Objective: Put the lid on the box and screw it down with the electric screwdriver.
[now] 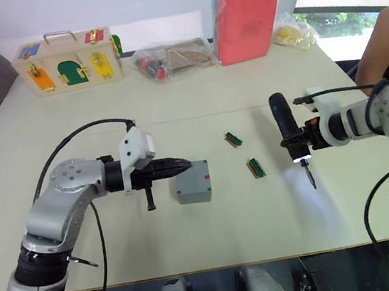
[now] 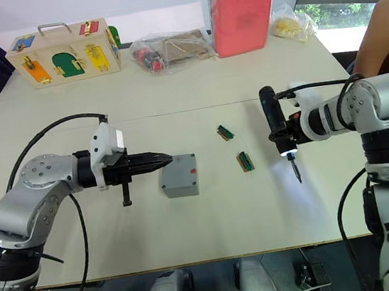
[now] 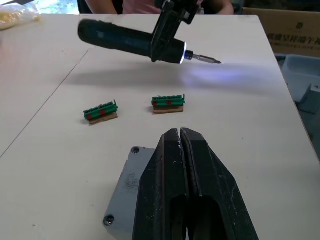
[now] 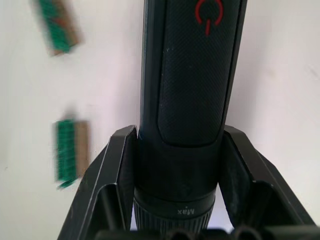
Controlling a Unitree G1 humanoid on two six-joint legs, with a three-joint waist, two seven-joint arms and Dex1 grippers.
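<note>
Lid [image 3: 131, 186] seated on the box [image 1: 193, 182] at table centre. Left gripper [image 1: 180, 165], fingers pressed together and empty, hangs above the table by the box's 9 o'clock edge, not touching it. Right gripper [image 4: 175, 150] clasps the electric screwdriver [image 1: 287, 130] at 3 o'clock, bit down and lit, above the table near two green connectors [image 1: 255, 167], about to be let go

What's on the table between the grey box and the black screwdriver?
Two small green connector pieces lie between the box and the electric screwdriver, seen in both eye views.
</note>
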